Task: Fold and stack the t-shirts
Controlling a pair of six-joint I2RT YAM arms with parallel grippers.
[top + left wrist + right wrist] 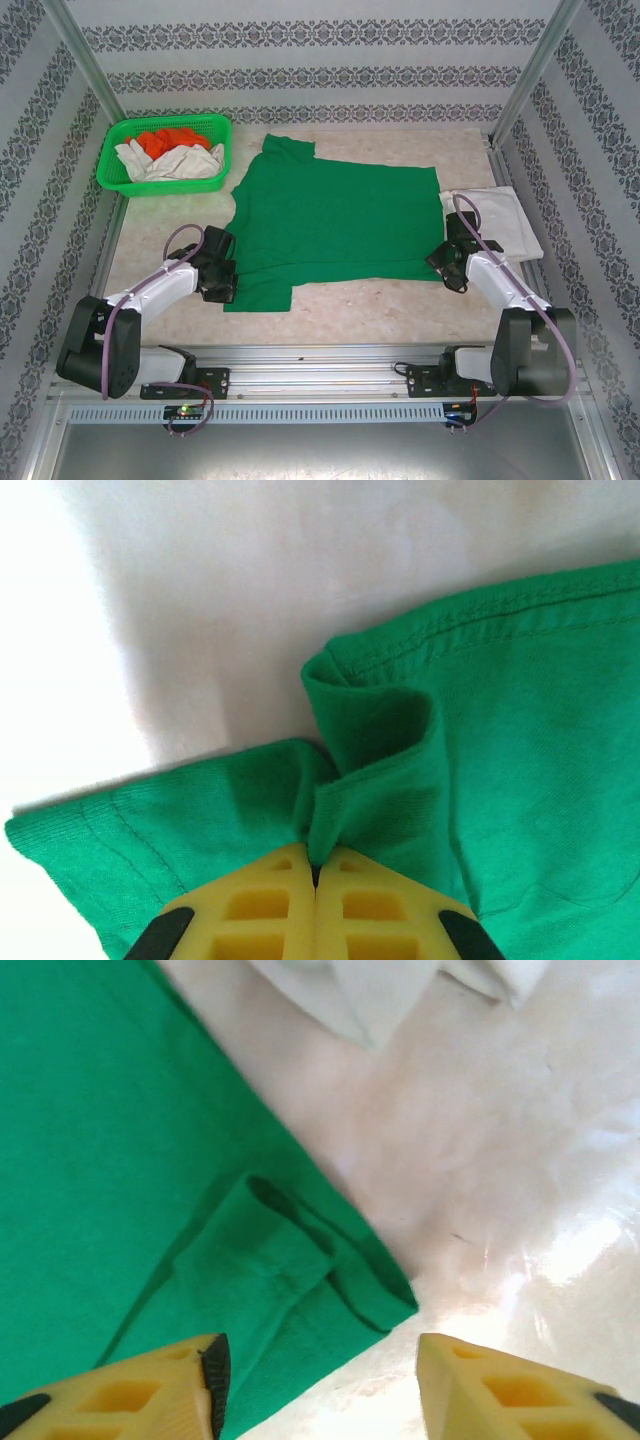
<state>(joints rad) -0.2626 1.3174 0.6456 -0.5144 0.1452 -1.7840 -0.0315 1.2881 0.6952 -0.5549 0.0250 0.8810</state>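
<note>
The dark green t-shirt is lying spread at the table's centre, and its first fold seems to be starting. The left pincer is pinching the sleeve at seven o'clock. The right pincer is hanging spread over the four-o'clock corner and needs to close next.

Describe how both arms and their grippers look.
Left arm and right arm: white links, black joint housings, a purplish cable looping along each. Left gripper and right gripper: yellow moulded fingers with rectangular recesses and black inserts.
</note>
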